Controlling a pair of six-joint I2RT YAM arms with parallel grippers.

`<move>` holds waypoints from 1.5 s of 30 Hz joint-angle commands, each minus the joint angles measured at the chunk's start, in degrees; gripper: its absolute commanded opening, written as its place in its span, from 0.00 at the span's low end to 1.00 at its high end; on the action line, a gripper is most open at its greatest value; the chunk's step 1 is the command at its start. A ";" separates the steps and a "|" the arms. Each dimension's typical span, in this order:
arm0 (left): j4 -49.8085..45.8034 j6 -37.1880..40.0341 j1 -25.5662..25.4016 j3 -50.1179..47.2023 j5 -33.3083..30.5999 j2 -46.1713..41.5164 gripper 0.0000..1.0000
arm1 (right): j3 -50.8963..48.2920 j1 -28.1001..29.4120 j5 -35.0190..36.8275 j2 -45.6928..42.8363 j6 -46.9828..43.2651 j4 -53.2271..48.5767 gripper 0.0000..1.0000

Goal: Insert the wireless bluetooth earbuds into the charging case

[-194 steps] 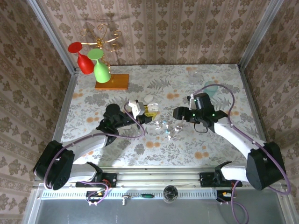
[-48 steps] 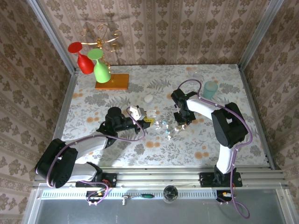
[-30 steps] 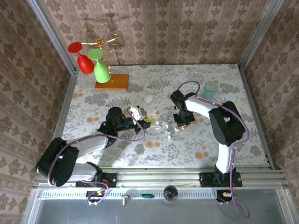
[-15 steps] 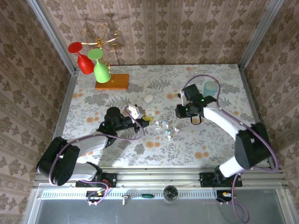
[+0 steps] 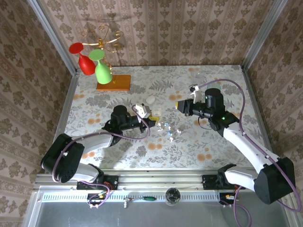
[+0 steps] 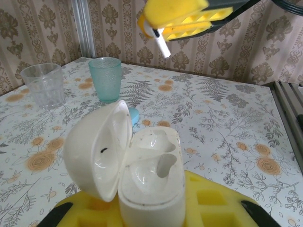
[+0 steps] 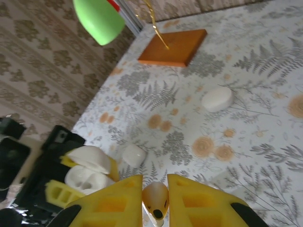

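The left gripper [image 5: 143, 115] is closed on the case [image 5: 140, 109] and holds it a little left of the tabletop's [image 5: 208, 146] middle. In the left wrist view the case [image 6: 151, 179] is white and sits between yellow pads [image 6: 213, 203]. Its lid is swung open to one side, and both wells face up, empty (a dark speck marks the inside of the lid).

The right gripper [image 5: 181, 106] is clamped on an earbud, to the right of the case and apart from it. From the left wrist, this gripper [image 6: 173, 16] hangs above and beyond the case. The earbud [image 6: 161, 43] pokes its white stem down from the yellow fingers, clear of the wells. From the right wrist, the earbud [image 7: 155, 198] is pinched in the narrow gap between two yellow pads [image 7: 199, 203], and the open case [image 7: 90, 177] shows lower left.

Some glinting bits [image 5: 165, 126] lie on the tabletop between the arms (too small to name). A white pebble [image 5: 150, 100] lies just beyond the case, toward the far edge, and a smaller white lump [image 7: 133, 155] lies just beside the left gripper. A light-blue thing [image 6: 134, 115] peeks out behind the lid.

A teal cup [image 6: 105, 78] and a clear glass [image 6: 43, 85] stand side by side farther off. A stand [image 5: 113, 82] with a red and a green glass occupies the far left corner.
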 commanded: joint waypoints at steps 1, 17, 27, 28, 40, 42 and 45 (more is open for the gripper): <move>2.47 -1.81 -0.96 1.99 -0.12 0.65 0.00 | -1.19 0.85 -4.96 -2.36 1.60 9.29 0.19; 10.05 -9.60 -2.59 3.80 2.42 3.88 0.00 | -0.97 6.09 -7.06 0.79 -2.19 11.85 0.18; 12.74 -11.52 -3.37 4.85 4.10 5.47 0.00 | 0.08 7.19 -6.38 2.98 -3.82 10.79 0.19; 13.22 -11.78 -3.35 4.94 4.21 5.67 0.00 | 0.13 7.25 -6.12 3.07 -3.82 10.78 0.19; 16.75 -13.77 -3.57 5.11 4.58 6.80 0.00 | -0.80 7.44 -4.61 4.08 -3.78 11.57 0.18; 16.77 -13.82 -3.57 5.07 4.41 6.69 0.00 | -0.80 7.38 -5.11 4.28 -3.57 11.72 0.18; 17.19 -13.92 -3.45 4.73 3.19 6.48 0.00 | -0.97 7.44 -6.21 4.38 -3.13 11.92 0.19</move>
